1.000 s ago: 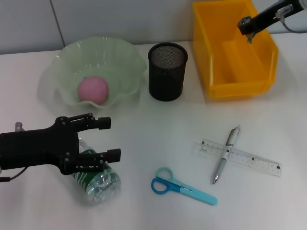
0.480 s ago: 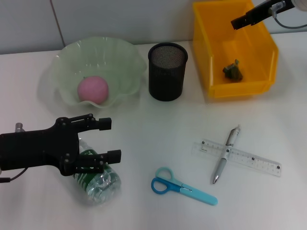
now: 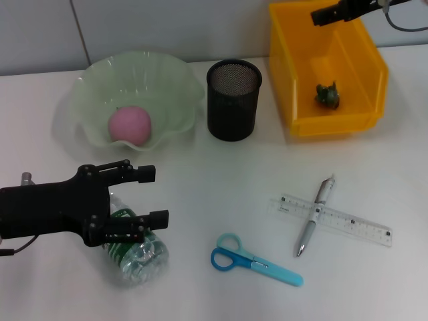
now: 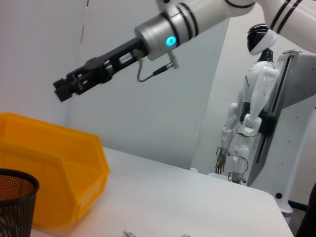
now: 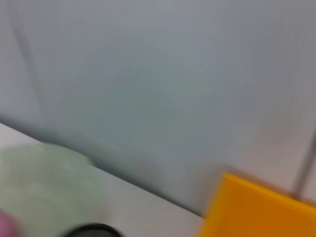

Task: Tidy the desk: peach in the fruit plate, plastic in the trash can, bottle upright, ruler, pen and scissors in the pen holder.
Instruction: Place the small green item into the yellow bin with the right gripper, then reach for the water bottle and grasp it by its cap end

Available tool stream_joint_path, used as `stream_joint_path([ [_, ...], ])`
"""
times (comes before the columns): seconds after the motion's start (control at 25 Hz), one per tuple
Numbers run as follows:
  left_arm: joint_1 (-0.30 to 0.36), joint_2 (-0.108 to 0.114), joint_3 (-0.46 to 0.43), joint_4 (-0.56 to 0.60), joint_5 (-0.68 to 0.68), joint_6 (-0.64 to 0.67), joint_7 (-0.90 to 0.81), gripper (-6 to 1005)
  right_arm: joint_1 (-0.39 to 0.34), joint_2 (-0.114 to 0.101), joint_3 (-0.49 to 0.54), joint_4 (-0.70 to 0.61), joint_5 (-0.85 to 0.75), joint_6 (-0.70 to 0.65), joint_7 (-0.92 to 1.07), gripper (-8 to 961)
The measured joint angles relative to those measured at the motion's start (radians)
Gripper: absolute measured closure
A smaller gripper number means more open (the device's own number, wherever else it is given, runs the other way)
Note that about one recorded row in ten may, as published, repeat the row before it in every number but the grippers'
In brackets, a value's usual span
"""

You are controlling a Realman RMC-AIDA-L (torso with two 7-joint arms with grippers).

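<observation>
done: peach (image 3: 130,124) in fruit plate (image 3: 170,77); crumpled plastic (image 3: 327,94) on floor of yellow trash can (image 3: 287,73).

left: bottle (image 3: 136,251) lying on side near front-left; ruler (image 3: 348,221), pen (image 3: 314,217) across it, scissors (image 3: 254,260) flat on desk; pen holder (image 3: 233,99) holds none of them.

left gripper (image 3: 144,194) fingers wide, above bottle, no grip yet. right gripper (image 3: 326,16) above bin's far rim, finger state cannot tell.

vs 1.0 s ago: plastic was at right gripper, now dropped in bin; right arm retreated up and back. left unchanged.

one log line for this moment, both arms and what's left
left gripper: open above lying bottle | right gripper: above bin, plastic inside | peach: in plate | scissors, pen, ruler: on desk
</observation>
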Motion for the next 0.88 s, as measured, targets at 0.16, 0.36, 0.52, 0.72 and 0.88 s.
stream_joint_path([
  [0.16, 0.001, 0.0, 0.0, -0.001, 0.0, -0.002, 0.0, 140, -0.076, 0.0, 0.006, -0.043, 0.21, -0.056, -0.114, 209],
  [0.36, 0.004, 0.001, 0.0, 0.0, 0.0, 0.0, -0.002, 140, -0.165, -0.011, 0.012, -0.032, 0.426, -0.128, -0.232, 208],
  [0.52, 0.004, 0.001, 0.0, 0.001, 0.0, 0.001, -0.002, 140, -0.232, -0.009, 0.021, -0.012, 0.55, -0.221, -0.334, 208],
  [0.72, 0.001, -0.005, -0.001, -0.002, 0.0, 0.002, -0.004, 140, -0.274, -0.009, 0.022, 0.084, 0.632, -0.346, -0.453, 208],
  [0.88, -0.006, -0.013, -0.001, -0.003, 0.0, 0.002, -0.011, 140, -0.274, -0.013, 0.021, 0.187, 0.631, -0.417, -0.527, 208],
])
